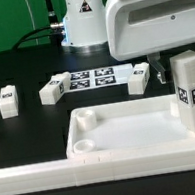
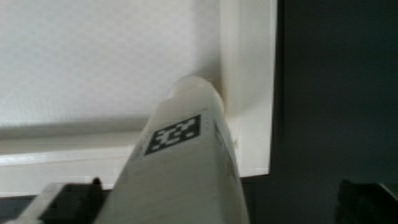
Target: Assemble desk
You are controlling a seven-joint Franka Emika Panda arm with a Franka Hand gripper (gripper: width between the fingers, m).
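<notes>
**Tool spread wide over a standing leg at the desk top's right side**

The tool had its jaws apart, with one dark fingertip on either side of the upright leg. In the wrist view neither pad seemed to press on it. That leg stood on the desk top toward the exterior view's right, its tag facing the camera. Its foot and whatever socket lay under it could not be made out.

The step in hand looked like seating this leg in its corner. To do it well, the tool would need to come down straight, with the post centred between the pads, and close on the flat faces. The leg had to stay plumb through any push or turn. A skewed grip could tip it or drag the light tray across the counter.

On the exterior view's left, the near socket and the far socket were still empty. Loose legs lay on the counter beyond the tray, two on the left and a third leg on the right. The marker board lay between the second and third. The third leg lay just past the far rim, close under the arm, so a low retreat risked brushing it. A long low rail ran along the near side.
</notes>
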